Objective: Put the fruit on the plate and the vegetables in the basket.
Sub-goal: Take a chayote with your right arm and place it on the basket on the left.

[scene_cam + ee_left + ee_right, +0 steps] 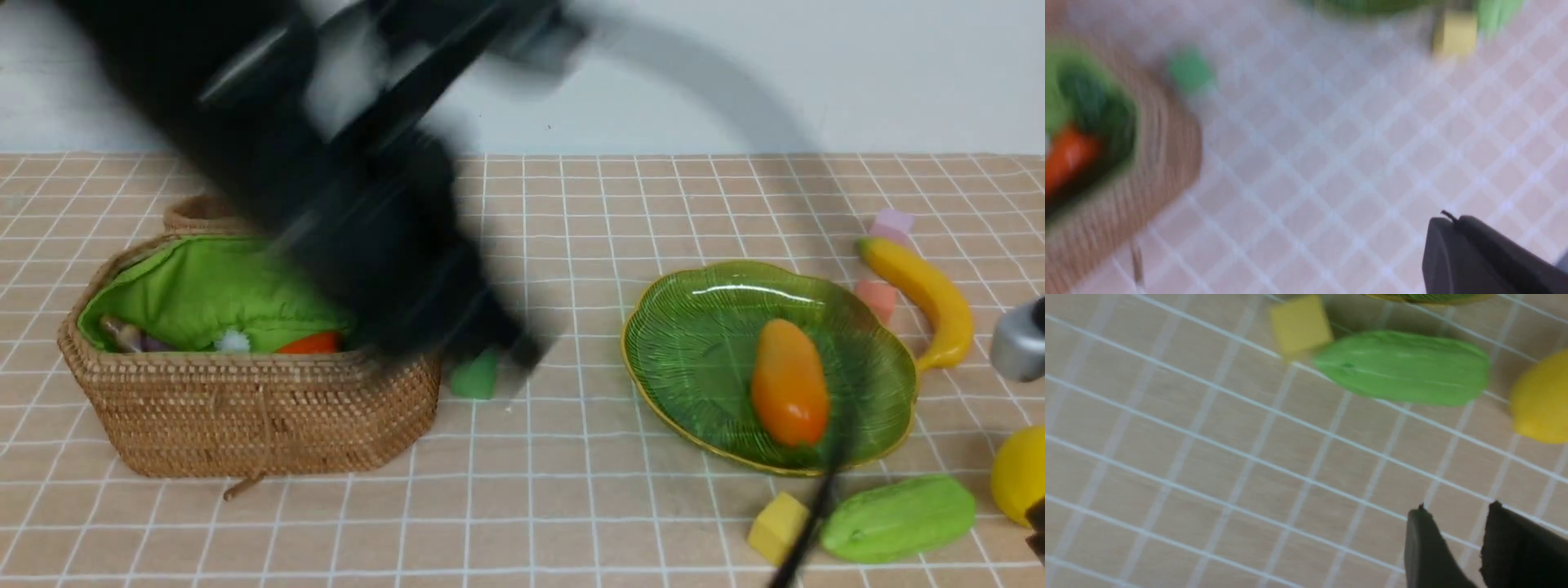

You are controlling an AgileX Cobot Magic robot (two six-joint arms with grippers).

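The cucumber (898, 518) is lying on the surface at the near right, just on the near side of the plate (645, 384), and I'm judging it the awkward one. It is looking glossy and rounded, so a pinch off its middle could squirt it out sideways. The yellow cube (778, 527) is sitting just beside its left end, perhaps touching, and the lemon (1020, 474) is lying near its right end. A wide or skewed approach could shove the cube or set the lemon rolling off the right edge. It also needs carrying far left to the basket (245, 408), where the left arm is showing as a dark blur, so I'm wary of the arms meeting there.

The right hand (1459, 516) is hanging over bare surface with its fingers slightly parted and nothing between them; the cucumber is lying ahead of the tips, well apart. The left hand (1449, 228) is clenched and empty, beside the basket.
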